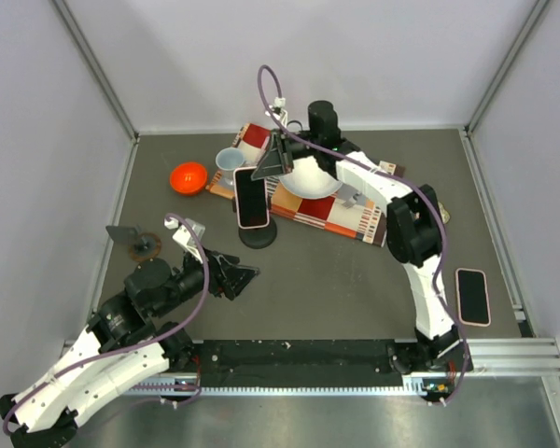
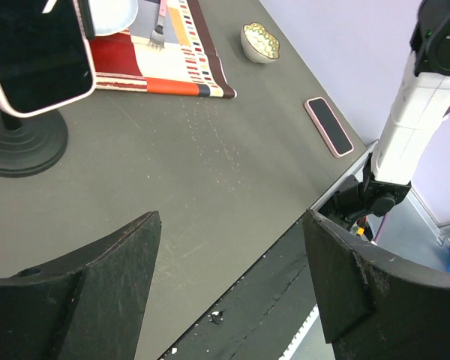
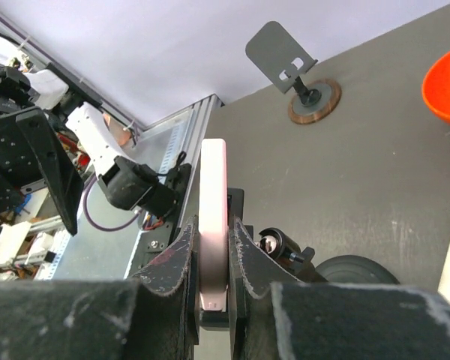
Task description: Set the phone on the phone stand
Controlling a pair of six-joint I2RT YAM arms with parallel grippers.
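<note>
Right wrist view: the right pincer (image 3: 212,244) is closed tight on the phone (image 3: 213,180), which shows edge-on between its fingers.
Seen from above, that phone hangs upright at the head of the black stand (image 1: 258,234) mid-counter; whether it is seated I cannot tell. To finish well, I judge the phone should settle square against the holder, then the grip should ease open slowly and lift straight away so nothing tips. The left pincer (image 2: 232,225) gapes wide and empty toward the middle of the counter. A second phone (image 1: 473,295) lies flat by the right edge, and a grey stand (image 1: 131,239) is by the left edge. The orange bowl (image 1: 189,177) and white bowl (image 1: 308,179) near the far edge look empty.
</note>
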